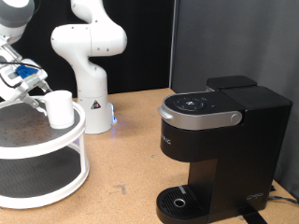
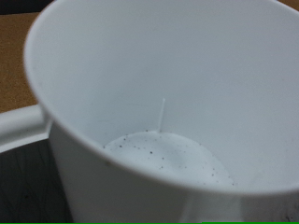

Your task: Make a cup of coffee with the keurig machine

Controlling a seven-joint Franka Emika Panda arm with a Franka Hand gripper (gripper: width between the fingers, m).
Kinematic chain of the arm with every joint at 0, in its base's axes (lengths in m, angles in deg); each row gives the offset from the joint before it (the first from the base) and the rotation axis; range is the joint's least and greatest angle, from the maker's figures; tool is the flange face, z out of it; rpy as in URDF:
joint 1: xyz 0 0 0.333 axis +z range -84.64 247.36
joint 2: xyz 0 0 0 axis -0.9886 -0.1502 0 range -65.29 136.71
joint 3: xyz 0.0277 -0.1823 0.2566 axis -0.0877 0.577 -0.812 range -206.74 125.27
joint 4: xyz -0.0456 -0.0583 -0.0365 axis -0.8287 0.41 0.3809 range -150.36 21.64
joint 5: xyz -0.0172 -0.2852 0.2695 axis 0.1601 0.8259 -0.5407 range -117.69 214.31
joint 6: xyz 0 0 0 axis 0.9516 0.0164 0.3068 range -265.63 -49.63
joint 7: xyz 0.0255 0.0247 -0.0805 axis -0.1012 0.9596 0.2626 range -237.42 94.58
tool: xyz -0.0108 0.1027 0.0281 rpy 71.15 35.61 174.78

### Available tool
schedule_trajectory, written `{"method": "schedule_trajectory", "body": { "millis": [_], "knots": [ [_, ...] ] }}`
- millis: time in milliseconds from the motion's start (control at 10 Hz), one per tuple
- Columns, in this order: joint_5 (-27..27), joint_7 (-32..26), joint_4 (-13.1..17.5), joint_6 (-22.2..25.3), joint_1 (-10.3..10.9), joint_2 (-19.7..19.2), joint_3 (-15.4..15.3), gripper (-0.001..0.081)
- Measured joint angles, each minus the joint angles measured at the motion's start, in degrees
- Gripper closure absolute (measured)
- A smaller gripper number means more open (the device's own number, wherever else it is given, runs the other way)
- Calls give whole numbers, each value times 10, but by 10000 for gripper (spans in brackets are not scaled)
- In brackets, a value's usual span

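Observation:
The cup (image 1: 60,108), a plain white mug, stands on the top tier of a round white shelf (image 1: 56,149) at the exterior view's left. My gripper (image 1: 41,94) reaches down from the upper left and is right at the cup's rim, on its left side. In the wrist view the cup (image 2: 187,84) fills the frame, seen from above into its empty inside, with dark specks on its bottom; my fingers do not show there. The keurig machine (image 1: 220,140), black with a silver-grey lid handle, stands at the right with its lid down and its round drip tray (image 1: 179,200) bare.
The white robot arm base (image 1: 90,89) stands behind the shelf on the brown tabletop (image 1: 131,159), with a small blue light at its foot. The shelf has a dark lower tier (image 1: 37,173). A black curtain hangs behind.

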Motion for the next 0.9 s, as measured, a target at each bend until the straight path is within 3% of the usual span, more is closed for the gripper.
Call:
{"method": "schedule_trajectory", "body": {
  "millis": [200,300,400,500,600,700,800,900],
  "knots": [
    [0,0,0,0,0,0,1,-1],
    [0,0,0,0,0,0,1,89],
    [0,0,0,-1,0,0,1,238],
    [0,0,0,-1,0,0,1,238],
    [-1,1,0,-2,0,0,1,416],
    [-2,1,0,-2,0,0,1,416],
    [-4,3,1,-2,0,0,1,599],
    [-4,8,2,4,0,0,1,726]
  ]
}}
